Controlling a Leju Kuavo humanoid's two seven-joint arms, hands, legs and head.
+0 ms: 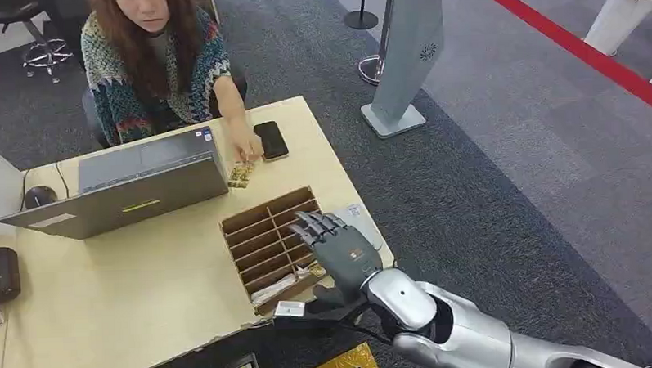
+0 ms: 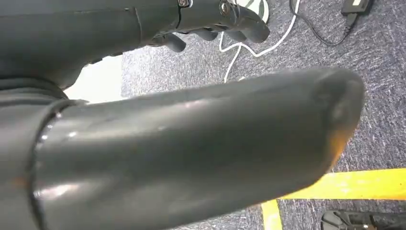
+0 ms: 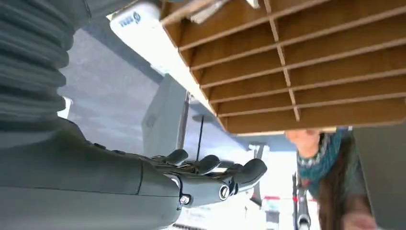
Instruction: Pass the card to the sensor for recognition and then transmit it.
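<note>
Above the wooden tray (image 1: 263, 235), right robot hand (image 1: 333, 249) outstretched

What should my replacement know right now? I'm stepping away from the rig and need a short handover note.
Right hand: over the near right part of the wooden slotted tray, fingers spread, holding nothing.
Left hand: hanging over the carpet, holding nothing that shows.
A pale card lies in the tray's nearest slot. A person's hand rests by the phone to the right of the laptop.
Done: nothing visible. Left: pick a card, present it to the sensor, hand it on.
</note>
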